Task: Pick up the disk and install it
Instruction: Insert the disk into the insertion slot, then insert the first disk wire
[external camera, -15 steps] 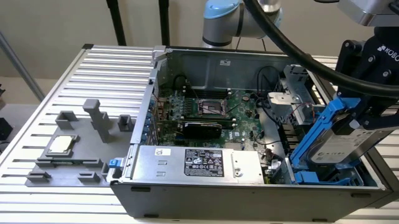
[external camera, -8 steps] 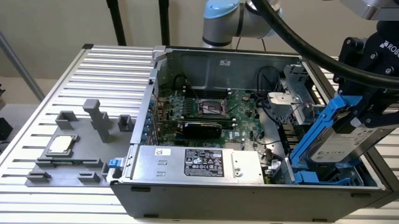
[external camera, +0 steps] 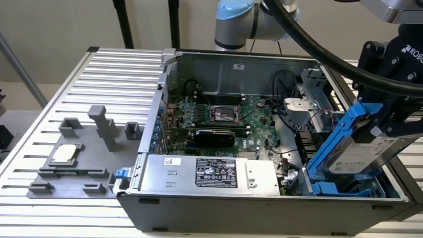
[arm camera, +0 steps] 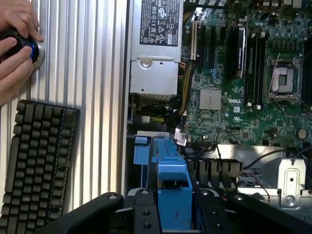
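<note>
The disk (external camera: 357,151), a silver-grey drive with a white label in a bright blue carrier, hangs steeply tilted over the drive bay (external camera: 330,186) at the exterior view's right end of the open computer case (external camera: 264,206). Its lower blue edge reaches down into the bay by the case's front corner. My black gripper (external camera: 389,126) is shut on the disk's upper part. In the wrist view the blue carrier (arm camera: 170,178) runs edge-on between my black fingers (arm camera: 142,214), above the blue bay rails (arm camera: 141,146).
Inside the case lie the green motherboard (external camera: 218,116) and the grey labelled power-supply box (external camera: 211,171). On the exterior view's left, a grey fixture (external camera: 73,163) holds a small silver chip (external camera: 65,153). A black keyboard (arm camera: 36,161) and a person's hands (arm camera: 14,44) on a knob are beside the case.
</note>
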Controlling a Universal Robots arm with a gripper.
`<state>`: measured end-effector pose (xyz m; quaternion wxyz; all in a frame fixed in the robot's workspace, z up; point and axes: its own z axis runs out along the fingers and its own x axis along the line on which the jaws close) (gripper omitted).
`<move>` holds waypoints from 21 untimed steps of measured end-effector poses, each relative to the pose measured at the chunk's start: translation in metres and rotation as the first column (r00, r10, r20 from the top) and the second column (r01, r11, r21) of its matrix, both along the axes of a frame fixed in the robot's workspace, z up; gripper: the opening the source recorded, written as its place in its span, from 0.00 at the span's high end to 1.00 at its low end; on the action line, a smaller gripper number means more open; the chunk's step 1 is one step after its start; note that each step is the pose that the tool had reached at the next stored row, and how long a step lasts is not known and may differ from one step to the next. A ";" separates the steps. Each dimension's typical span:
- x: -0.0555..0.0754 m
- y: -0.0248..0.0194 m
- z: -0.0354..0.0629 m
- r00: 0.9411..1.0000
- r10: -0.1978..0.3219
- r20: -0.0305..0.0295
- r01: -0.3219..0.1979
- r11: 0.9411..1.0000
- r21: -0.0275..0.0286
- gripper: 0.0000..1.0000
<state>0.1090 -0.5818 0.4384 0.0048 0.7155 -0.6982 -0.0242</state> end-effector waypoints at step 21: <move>0.002 0.0013 -0.0205 1.000 0.000 0.000 0.000 1.000 -0.001 1.00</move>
